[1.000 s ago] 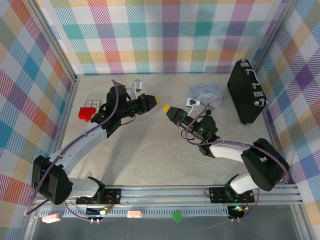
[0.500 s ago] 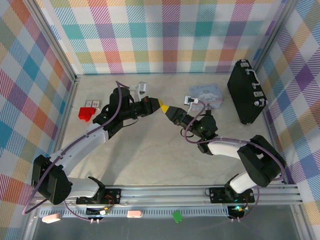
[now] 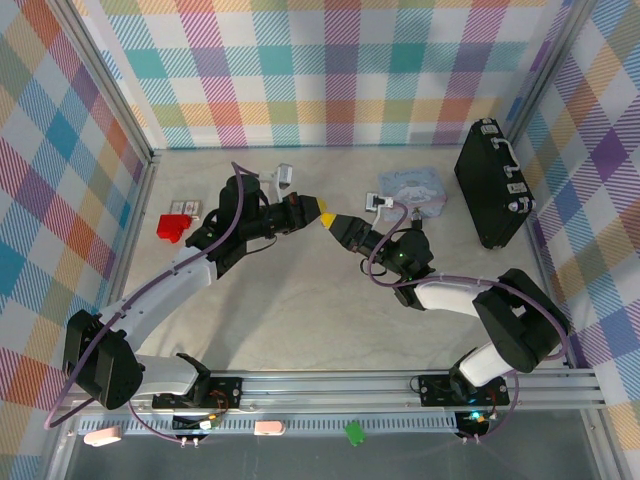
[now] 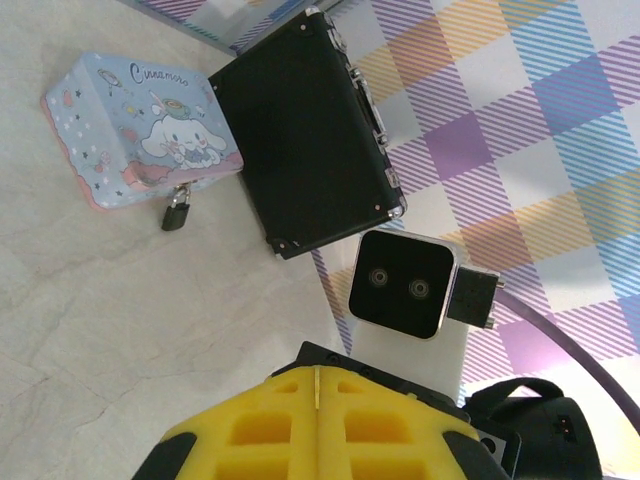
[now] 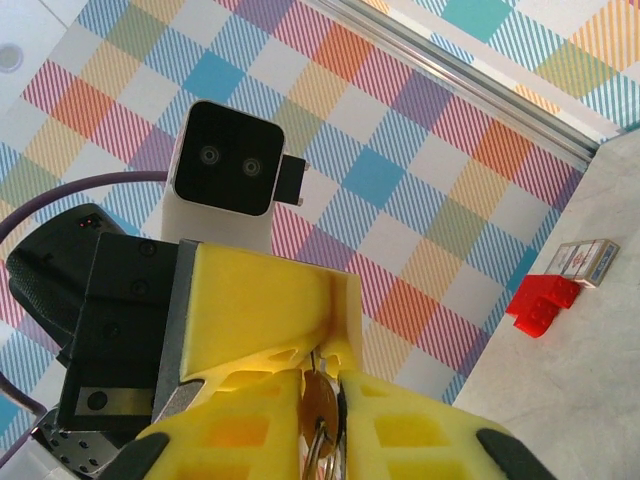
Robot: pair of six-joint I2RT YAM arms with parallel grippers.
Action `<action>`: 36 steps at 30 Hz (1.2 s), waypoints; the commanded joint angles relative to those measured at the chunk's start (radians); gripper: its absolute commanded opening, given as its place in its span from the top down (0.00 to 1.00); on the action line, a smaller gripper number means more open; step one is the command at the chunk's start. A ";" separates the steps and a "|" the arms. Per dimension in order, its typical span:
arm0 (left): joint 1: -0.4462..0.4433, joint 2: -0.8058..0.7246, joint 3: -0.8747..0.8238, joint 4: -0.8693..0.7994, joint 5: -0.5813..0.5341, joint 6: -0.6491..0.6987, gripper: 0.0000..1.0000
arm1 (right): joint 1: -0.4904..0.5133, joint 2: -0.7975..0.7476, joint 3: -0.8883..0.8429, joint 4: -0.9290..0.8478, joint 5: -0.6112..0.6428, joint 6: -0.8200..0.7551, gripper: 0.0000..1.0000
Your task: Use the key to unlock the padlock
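Observation:
Above the middle of the table my two grippers meet tip to tip. My left gripper [image 3: 318, 211] [image 4: 315, 378] is shut, and a thin brass edge of the key [image 4: 315, 385] shows between its yellow pads. My right gripper [image 3: 338, 221] [image 5: 326, 385] is shut on the round brass head of the key [image 5: 320, 405], whose ring hangs below. The left gripper's yellow fingers [image 5: 270, 295] sit just over that head. The padlock [image 4: 177, 213] [image 3: 417, 218], small and dark, hangs from the clasp of the light blue tin [image 4: 140, 120] [image 3: 415, 188].
A black case [image 3: 492, 185] [image 4: 300, 150] lies at the far right by the plaid wall. A red block [image 3: 172, 227] [image 5: 543, 305] and a small flat box [image 3: 183, 207] [image 5: 585, 262] lie at the far left. Metal frame rails edge the table.
My left gripper moved right until its tip met the right gripper's. The right jaws narrowed from half open onto the key's head.

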 commanded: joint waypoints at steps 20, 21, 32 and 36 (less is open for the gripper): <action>0.023 -0.032 -0.014 0.053 -0.013 -0.008 0.94 | -0.023 -0.158 -0.024 -0.263 0.035 -0.069 1.00; 0.030 -0.037 -0.019 0.054 -0.015 -0.008 0.88 | -0.023 -0.176 -0.025 -0.295 0.035 -0.087 1.00; 0.132 -0.041 0.024 -0.211 -0.163 0.084 0.55 | -0.095 -0.523 0.011 -1.030 0.111 -0.437 1.00; 0.104 0.064 0.048 -0.182 -0.170 0.069 0.55 | -0.128 -0.693 0.127 -1.448 0.274 -0.638 1.00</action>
